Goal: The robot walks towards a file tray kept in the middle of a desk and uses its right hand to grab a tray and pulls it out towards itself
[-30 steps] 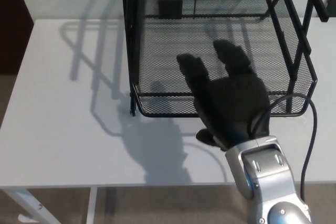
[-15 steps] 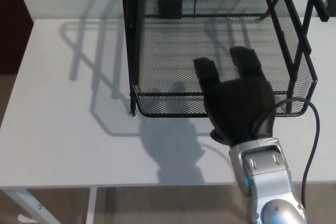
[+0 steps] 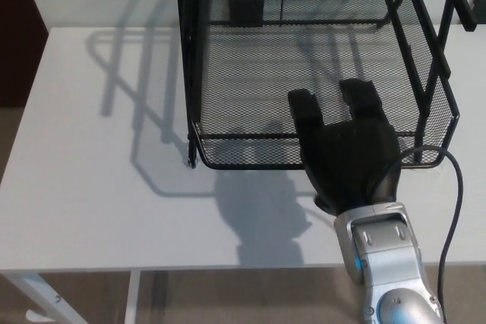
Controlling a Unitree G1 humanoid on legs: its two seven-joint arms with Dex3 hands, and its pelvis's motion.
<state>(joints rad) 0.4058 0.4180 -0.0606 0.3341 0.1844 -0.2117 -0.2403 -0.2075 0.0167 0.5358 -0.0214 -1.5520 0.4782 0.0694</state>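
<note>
Head view: right hand [image 3: 351, 158] hooks two spread fingers [image 3: 306, 111] over front rim of mesh tray [image 3: 250, 89] mid-desk [image 3: 99, 187], grip still open; shallow hold may slip off when pulled.

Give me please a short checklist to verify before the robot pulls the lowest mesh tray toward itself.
1. Right hand is at the front rim of the bottom tray: ok, its two fingers reach over the rim into the tray.
2. Fingers closed firmly on the rim: not yet, the hand is still open.
3. Tray holds nothing that could slide: ok, only bare mesh shows.
4. Desk in front of the tray is free for the pull: ok.
5. Cable beside the wrist is clear of the rack frame: cannot tell.
6. Left hand out of the way: ok, not in view.
</note>
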